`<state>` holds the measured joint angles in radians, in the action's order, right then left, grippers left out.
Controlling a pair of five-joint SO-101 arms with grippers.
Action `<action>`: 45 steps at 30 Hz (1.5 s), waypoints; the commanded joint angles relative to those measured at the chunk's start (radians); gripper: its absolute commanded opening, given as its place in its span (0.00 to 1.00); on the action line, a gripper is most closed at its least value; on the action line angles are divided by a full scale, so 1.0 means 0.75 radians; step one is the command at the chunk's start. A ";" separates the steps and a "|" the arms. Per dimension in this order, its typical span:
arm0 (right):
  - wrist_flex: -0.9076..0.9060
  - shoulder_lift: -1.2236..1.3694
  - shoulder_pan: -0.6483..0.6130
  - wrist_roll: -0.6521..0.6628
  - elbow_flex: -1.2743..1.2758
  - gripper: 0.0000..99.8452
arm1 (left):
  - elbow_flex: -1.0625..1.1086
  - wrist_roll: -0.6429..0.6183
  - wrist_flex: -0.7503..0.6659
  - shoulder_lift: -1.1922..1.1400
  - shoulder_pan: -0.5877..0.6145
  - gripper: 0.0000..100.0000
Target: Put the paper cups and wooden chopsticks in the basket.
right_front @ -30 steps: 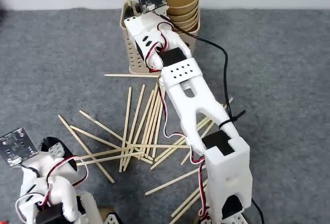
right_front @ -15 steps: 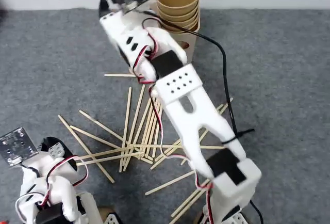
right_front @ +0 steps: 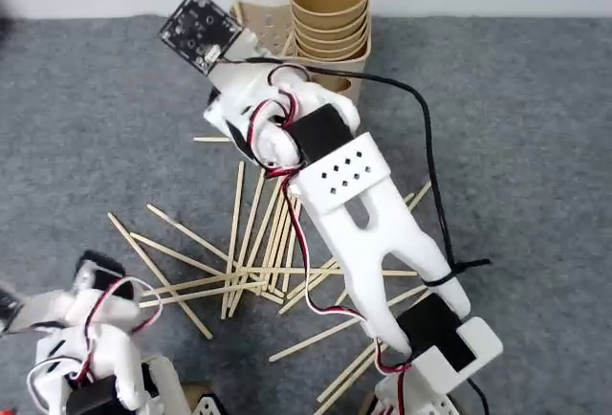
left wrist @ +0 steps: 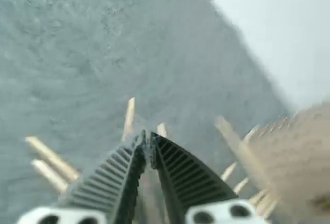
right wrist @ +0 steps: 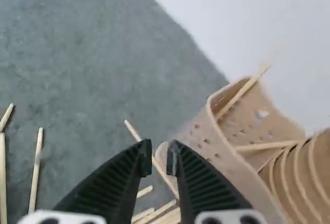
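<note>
- The right gripper (right wrist: 158,162) hangs just beside the basket (right wrist: 227,136); its jaws stand a narrow gap apart and hold nothing.
- The left gripper (left wrist: 149,149) is low over the grey surface (right_front: 516,128), jaws pressed together and empty.
- Paper cups (right_front: 330,13) stand stacked at one end of the basket.
- Most wooden chopsticks (right_front: 258,233) lie scattered on the surface; a few lean inside the basket.

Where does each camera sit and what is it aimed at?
High view: fixed overhead, facing down at table, left arm, right arm.
Left wrist view: on wrist, past left gripper to chopsticks.
Right wrist view: on wrist, past right gripper to basket.
Shared: high and right wrist views show basket, paper cups.
</note>
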<state>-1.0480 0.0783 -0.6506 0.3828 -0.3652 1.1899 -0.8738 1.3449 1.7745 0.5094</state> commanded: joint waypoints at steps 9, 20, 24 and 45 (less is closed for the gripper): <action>0.197 -0.087 0.001 0.016 0.205 0.08 | 0.146 -0.718 -0.649 -0.027 0.102 0.02; 0.371 -0.089 -0.003 0.018 0.378 0.08 | 0.281 0.055 -0.694 -0.025 0.102 0.01; 0.371 -0.089 -0.005 0.018 0.389 0.08 | 0.214 -0.264 -0.694 -0.035 0.096 0.01; 0.373 -0.075 -0.073 0.023 0.561 0.08 | 0.662 -0.401 -1.483 -0.020 0.127 0.02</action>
<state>-0.7902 0.0783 -0.6905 0.3890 0.0629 1.6901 -1.1699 0.2570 1.7515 0.6429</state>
